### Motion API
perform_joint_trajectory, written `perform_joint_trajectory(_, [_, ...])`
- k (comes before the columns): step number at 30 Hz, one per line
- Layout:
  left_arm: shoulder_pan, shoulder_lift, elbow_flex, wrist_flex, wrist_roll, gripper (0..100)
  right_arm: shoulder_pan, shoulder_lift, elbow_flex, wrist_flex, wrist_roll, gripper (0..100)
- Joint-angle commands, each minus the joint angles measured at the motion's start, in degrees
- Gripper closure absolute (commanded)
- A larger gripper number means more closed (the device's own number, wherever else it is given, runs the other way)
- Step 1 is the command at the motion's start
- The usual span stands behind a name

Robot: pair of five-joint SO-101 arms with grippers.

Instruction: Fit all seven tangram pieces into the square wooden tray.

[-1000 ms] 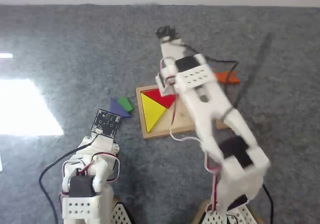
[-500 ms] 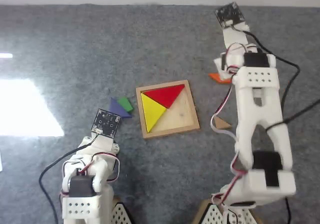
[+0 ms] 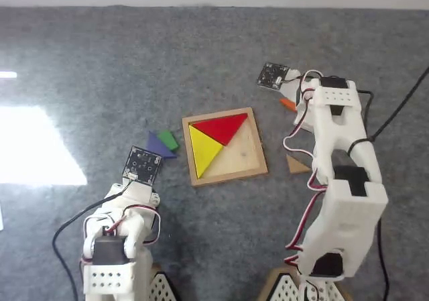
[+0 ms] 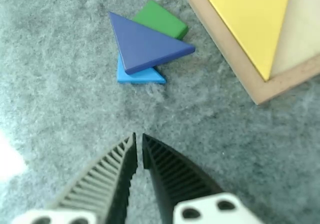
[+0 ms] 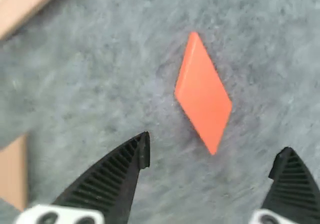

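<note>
The grey felt table [image 3: 100,66] is carrying everything, and the right arm [image 3: 342,180] is stretching long up its side while the left arm [image 3: 117,247] is sitting folded near the front edge. Between them the square wooden tray [image 3: 228,177] is lying flat, and the big red triangle [image 3: 220,127] and big yellow triangle [image 3: 203,148] are sitting edge to edge inside it, filling the half toward the left arm; the other half is showing bare wood. Just beside the tray, the dark blue triangle [image 4: 145,47] is resting partly on top of a green square piece [image 4: 161,19] and a light blue piece [image 4: 137,75]. On the far side, the flat orange parallelogram [image 5: 202,92] is lying on the felt, apart from the tray, and a small tan wooden triangle [image 3: 297,164] is waiting near the tray's corner. The right gripper [image 5: 215,143] is hanging over the orange piece with its jaws spread wide and nothing in them; the left gripper [image 4: 139,136] is hovering short of the blue stack with jaws pinched together on nothing. I'd say the orange piece is the one in hand: the jaws are wanting to come down centred, straddling its narrow width and closing on the two long edges, since a thin slab on felt is likely to tip if caught by a point. I'm making out no readable writing or labels anywhere.
</note>
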Motion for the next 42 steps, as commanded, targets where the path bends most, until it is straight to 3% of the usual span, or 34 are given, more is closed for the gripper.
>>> perform_joint_trajectory(1, [-0.18, -1.14, -0.75, 0.35, 0.26, 98, 0.66, 1.71, -5.27, -0.84, 2.99, 61.7])
perform_joint_trajectory(16, [-0.18, -1.14, -0.75, 0.35, 0.26, 98, 0.57, 14.29, -15.3, -0.66, 11.52, 62.9])
perform_joint_trajectory(24, [-0.18, -1.14, -0.75, 0.35, 0.26, 98, 0.75, 14.64, -15.03, 1.8, 11.25, 88.0])
perform_joint_trajectory(33, [-0.18, -1.14, -0.75, 0.35, 0.26, 98, 0.57, 12.44, -15.3, 19.74, 10.99, 90.6])
perform_joint_trajectory(37, [-0.18, -1.14, -0.75, 0.35, 0.26, 98, 0.48, 10.33, -15.3, 24.48, 3.6, 90.8])
perform_joint_trajectory(42, [-0.18, -1.14, -0.75, 0.35, 0.26, 98, 0.4, 6.9, -15.3, 20.26, -10.02, 96.7])
